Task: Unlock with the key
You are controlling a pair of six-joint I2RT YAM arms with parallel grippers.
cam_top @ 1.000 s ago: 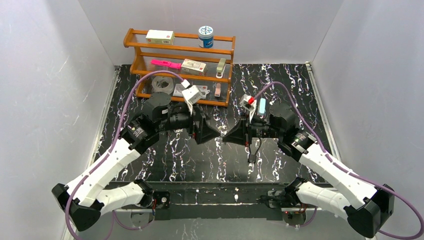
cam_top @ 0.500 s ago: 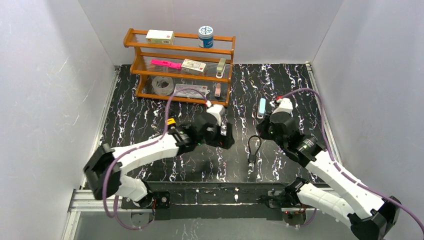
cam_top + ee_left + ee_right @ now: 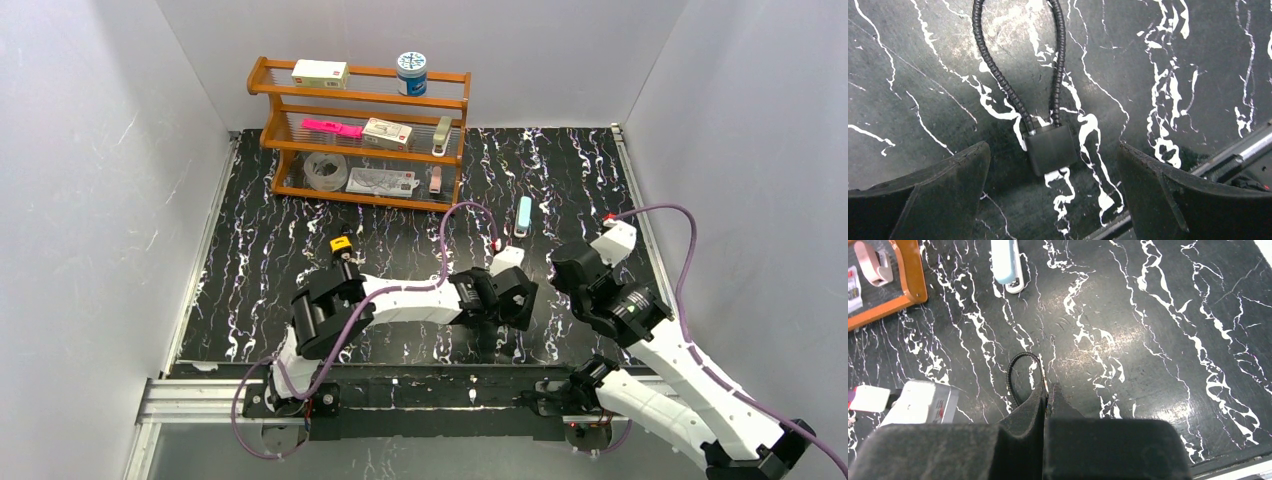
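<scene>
A black padlock (image 3: 1050,149) with a ribbed black cable loop (image 3: 1013,75) lies flat on the marbled black table. My left gripper (image 3: 1053,200) is wide open just above it, one finger on each side of the lock body, touching nothing. In the top view the left gripper (image 3: 515,300) hides the lock. My right gripper (image 3: 1045,390) is shut on a thin metal sliver, the key (image 3: 1045,382), which shows between the fingertips. Part of the cable loop (image 3: 1010,375) lies just beyond those tips. In the top view the right gripper (image 3: 562,272) sits right of the left one.
A light blue stapler (image 3: 523,215) lies beyond the lock and also shows in the right wrist view (image 3: 1007,262). A wooden shelf (image 3: 360,95) with small items stands at the back left. A small yellow and black object (image 3: 341,245) lies left of centre. The table's near rail (image 3: 1243,150) is close.
The two grippers were together at the table's centre. My left arm has since swung right and low over the lock. My right arm has drawn back to the right.
</scene>
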